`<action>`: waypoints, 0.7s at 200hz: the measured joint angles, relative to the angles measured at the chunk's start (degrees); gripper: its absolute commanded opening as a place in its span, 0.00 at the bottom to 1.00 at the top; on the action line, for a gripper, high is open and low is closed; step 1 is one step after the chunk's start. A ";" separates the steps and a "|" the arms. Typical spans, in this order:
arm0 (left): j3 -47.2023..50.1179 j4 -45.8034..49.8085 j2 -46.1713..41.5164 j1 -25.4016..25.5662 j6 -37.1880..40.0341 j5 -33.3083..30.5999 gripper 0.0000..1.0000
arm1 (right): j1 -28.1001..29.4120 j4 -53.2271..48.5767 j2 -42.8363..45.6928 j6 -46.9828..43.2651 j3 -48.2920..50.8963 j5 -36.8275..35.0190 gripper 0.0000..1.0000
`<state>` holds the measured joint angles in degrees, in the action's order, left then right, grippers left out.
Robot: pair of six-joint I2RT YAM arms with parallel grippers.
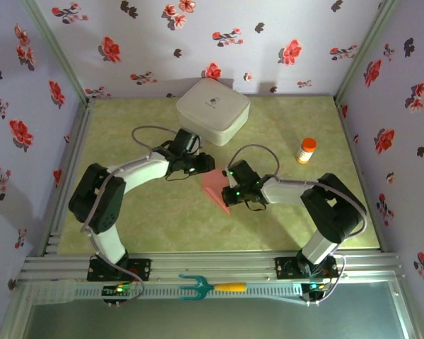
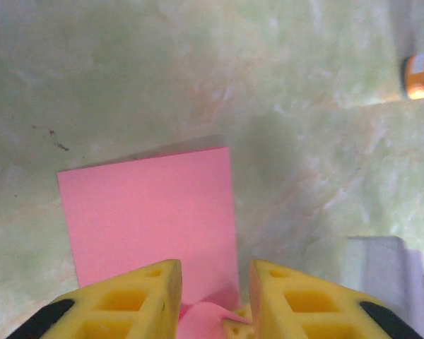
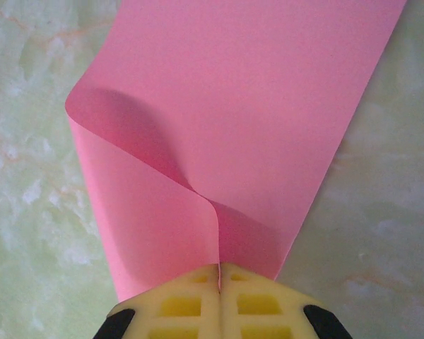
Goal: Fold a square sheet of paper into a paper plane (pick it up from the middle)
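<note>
While the right gripper point(image 3: 219, 274) was clamped shut on the near edge of the square sheet of paper point(image 3: 268, 106), pinching two layers where one side curled over in a soft loop, the left gripper point(image 2: 215, 275) stood with its jaws parted. A bit of pink showed in the gap, with nothing clamped on it. In the top view the sheet lay on the green marbled table point(image 1: 290, 212) between the two arms, well apart from the white rounded box point(image 1: 212, 109) and the orange-capped bottle point(image 1: 306, 150).

The fold looked only half made: the loop was rounded, with no crease pressed in. Doing it well probably meant holding the pinch firm so the layers could not slip. The curled flap's edge then needed to sit flush with the edge beneath it before any flattening. The left fingers point(image 2: 127, 296) seemed best used to pin the flat part down and then press along the loop from the pinched end outward. Pulling risked dragging the thin paper askew or tearing it at the pinch
</note>
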<state>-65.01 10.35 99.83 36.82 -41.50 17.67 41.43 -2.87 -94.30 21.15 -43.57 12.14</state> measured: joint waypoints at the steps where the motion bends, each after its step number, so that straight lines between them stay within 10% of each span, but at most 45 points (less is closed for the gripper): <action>1: 0.13 -0.04 -0.22 0.00 -0.17 -0.04 0.24 | 0.00 0.00 -0.02 0.00 -0.04 0.00 0.03; 140: 8.87 -9.62 -0.79 0.90 -8.15 5.07 0.01 | -0.94 1.73 -2.25 2.99 -1.86 -0.15 0.03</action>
<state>-56.14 0.73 99.04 37.71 -49.65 22.74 40.49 -1.15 -96.55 24.14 -45.43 11.99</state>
